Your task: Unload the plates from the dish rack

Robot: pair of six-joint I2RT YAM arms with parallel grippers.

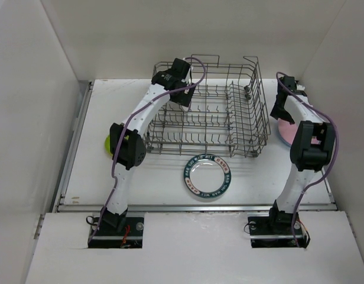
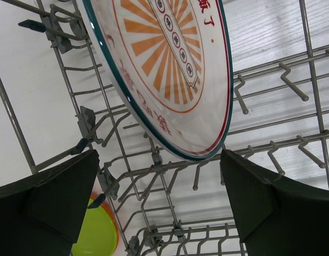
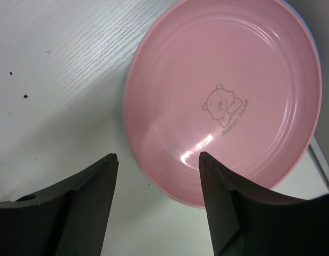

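Left pincer [image 2: 159, 162] is gaping wide, empty, at the rim of the patterned plate [image 2: 170, 69] leaning in the rack [image 1: 253, 112]; closing off-centre is risking a snagged tine or a slip. Right pincer [image 3: 158, 160] is hanging open, empty, over the pink plate [image 3: 223, 80] on the surface [image 3: 57, 64].

Top view looks down from high behind the near edge on the whole desk [image 1: 158, 183]. Left wrist close inside dish rack [image 1: 229, 118], right wrist close over pink plate [image 3: 223, 96]; top shows both.
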